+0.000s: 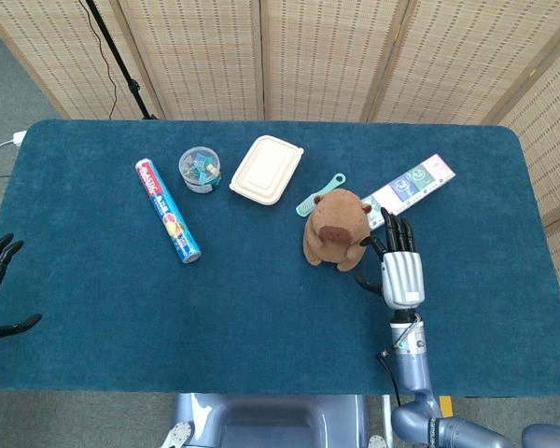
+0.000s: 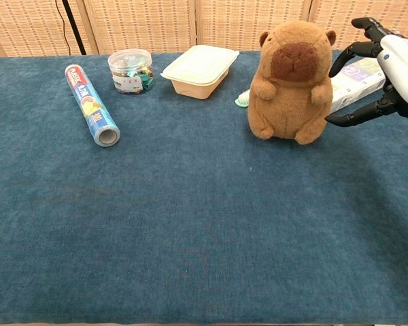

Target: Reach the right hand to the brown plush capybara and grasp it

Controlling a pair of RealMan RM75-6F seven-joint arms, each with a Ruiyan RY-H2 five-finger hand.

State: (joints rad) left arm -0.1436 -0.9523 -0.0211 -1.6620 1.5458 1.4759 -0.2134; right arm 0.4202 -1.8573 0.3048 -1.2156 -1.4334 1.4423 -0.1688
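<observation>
The right hand [image 1: 400, 271], fingers [image 2: 359, 116] spread wide and holding nothing, hovered just beside the upright brown plush capybara [image 2: 291, 83] on the blue table [image 1: 261, 308], apparently poised to close around it.

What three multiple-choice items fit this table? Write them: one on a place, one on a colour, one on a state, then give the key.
1. Where is the right hand?
A. Beside the plush capybara, on the box's side
B. Over the foil roll
C. On the lidded container

2. What colour is the comb behind the capybara?
A. Red
B. Mint green
C. Black

3. How is the right hand set?
A. Closed around the capybara
B. Fingers apart, holding nothing
C. Pinching the comb

Key: 1 A, it sits between the capybara and the flat printed box; 2 B, the head view shows it pale green; 3 B, the chest view shows spread fingers just clear of the plush.
</observation>
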